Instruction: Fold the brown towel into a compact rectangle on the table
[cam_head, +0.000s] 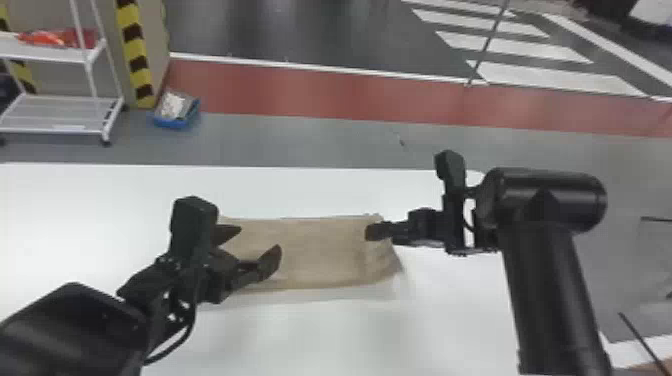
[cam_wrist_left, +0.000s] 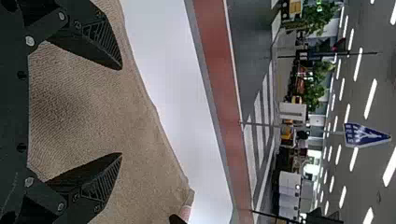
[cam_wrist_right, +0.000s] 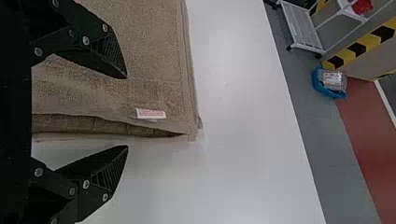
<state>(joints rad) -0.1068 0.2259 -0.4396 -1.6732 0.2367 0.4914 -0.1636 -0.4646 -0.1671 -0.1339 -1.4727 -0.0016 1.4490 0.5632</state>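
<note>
On the white table (cam_head: 320, 335) lies the folded brown towel (cam_head: 320, 252).

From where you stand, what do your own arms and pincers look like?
My left arm and right arm are black. The left has a smooth, broad cover and a thin black cable; the right has thick, rounded tubes. My left pincer and right pincer each have two black, tapering fingers with fine ridges and silvery screws.
</note>
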